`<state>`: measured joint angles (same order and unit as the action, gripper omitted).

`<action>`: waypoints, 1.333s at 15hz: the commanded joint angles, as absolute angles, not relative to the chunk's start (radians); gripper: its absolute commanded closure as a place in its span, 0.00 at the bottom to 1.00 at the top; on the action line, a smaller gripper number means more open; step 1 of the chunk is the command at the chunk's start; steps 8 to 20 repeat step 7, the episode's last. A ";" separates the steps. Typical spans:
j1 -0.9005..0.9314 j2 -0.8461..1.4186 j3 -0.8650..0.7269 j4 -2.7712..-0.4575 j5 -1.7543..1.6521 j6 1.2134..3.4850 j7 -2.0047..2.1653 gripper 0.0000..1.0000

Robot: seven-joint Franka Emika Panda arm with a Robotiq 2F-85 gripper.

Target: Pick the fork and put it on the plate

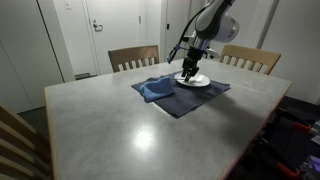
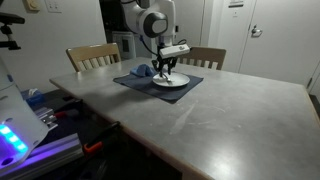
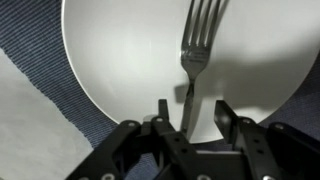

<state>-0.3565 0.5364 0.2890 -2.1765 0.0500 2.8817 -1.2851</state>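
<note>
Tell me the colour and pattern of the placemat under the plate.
The placemat is dark blue with fine ribbed stripes; the wrist view shows it best.

text: none legible | labels: none | numbers: none | signs: none

Dim room, soft glare on the table (image 1: 140,137), blurry exterior views, sharper wrist view

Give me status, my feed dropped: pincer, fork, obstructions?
Pincer open, jaws clear of handle. Fork over plate, handle between jaws. Nothing seen in the way.
</note>
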 commanded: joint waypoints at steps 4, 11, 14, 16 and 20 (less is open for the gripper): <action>-0.331 0.408 0.276 -2.168 0.059 2.644 -1.331 0.00; -0.281 0.376 0.235 -2.153 0.058 2.544 -1.321 0.00; -0.281 0.376 0.235 -2.153 0.058 2.544 -1.321 0.00; -0.281 0.376 0.235 -2.153 0.058 2.544 -1.321 0.00; -0.281 0.376 0.235 -2.153 0.058 2.544 -1.321 0.00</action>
